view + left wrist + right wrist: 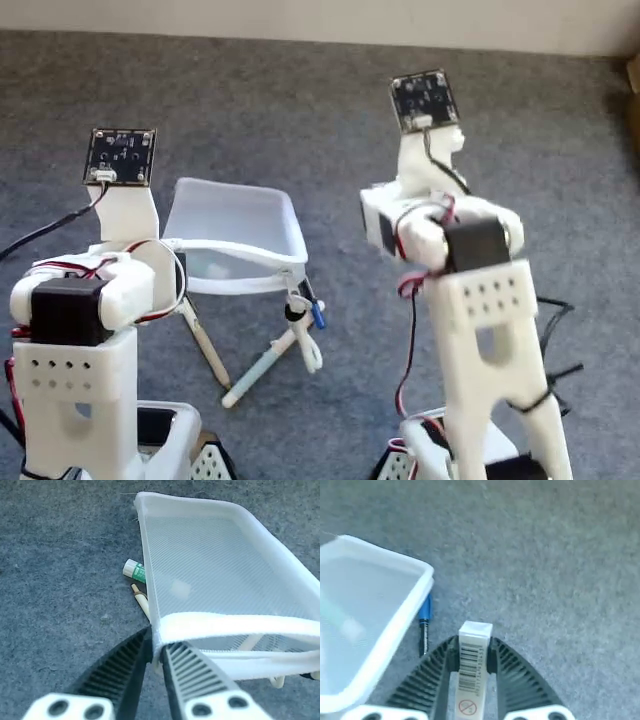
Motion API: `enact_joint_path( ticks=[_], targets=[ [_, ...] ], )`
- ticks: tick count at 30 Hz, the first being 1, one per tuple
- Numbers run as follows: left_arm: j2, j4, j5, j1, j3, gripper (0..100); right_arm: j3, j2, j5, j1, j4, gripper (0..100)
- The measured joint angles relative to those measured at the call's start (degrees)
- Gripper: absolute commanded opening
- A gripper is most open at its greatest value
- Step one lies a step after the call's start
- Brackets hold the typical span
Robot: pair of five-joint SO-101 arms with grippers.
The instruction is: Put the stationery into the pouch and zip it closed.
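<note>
Right, the bench [300,100] carries the mesh pouch [235,235] near its middle, well clear of the far edge. My left tool [157,650] is pinched on the pouch's rim, I reckon to keep the mouth open. The right tool [472,641] clamps a white barcoded stick [471,665] beside the pouch, likely for dropping in. That grip reads plainly from the right wrist, while the high view puts the arm across it. The left wrist adds a green-labelled tube [134,571] against the pouch's side.
</note>
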Motion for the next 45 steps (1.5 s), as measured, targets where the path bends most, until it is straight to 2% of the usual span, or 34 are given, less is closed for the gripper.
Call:
enact_joint_path(
  ticks=[7, 15, 21, 27, 33, 42, 45],
  targets=[
    [2.11, 0.0, 0.0, -0.09, -2.11, 1, 0.0, -12.22, 0.0, -5.8, 0.62, 0.5],
    [22.07, 4.48, 0.0, -0.35, -18.29, 1, 0.0, -19.25, 0.0, -11.78, -0.7, 0.5],
    [29.45, 5.01, 4.13, -0.35, -26.29, 1, 0.0, -19.78, 0.0, -13.36, -6.33, 0.5],
    [32.44, 5.19, 7.65, -0.09, -32.09, 1, 0.0, -19.87, -0.09, -19.08, -14.33, 0.5],
    [36.13, 5.36, 8.79, -0.09, -36.4, 1, 8.35, -20.13, -0.09, -23.74, -27.69, 0.5],
    [37.27, 5.36, 8.79, -0.26, -37.19, 1, 30.86, -20.04, -0.09, -24.97, -61.01, 0.5],
    [37.27, 5.36, 8.79, -0.26, -37.19, 1, 36.13, -20.04, -0.09, -25.05, -68.92, 0.5]
  ],
)
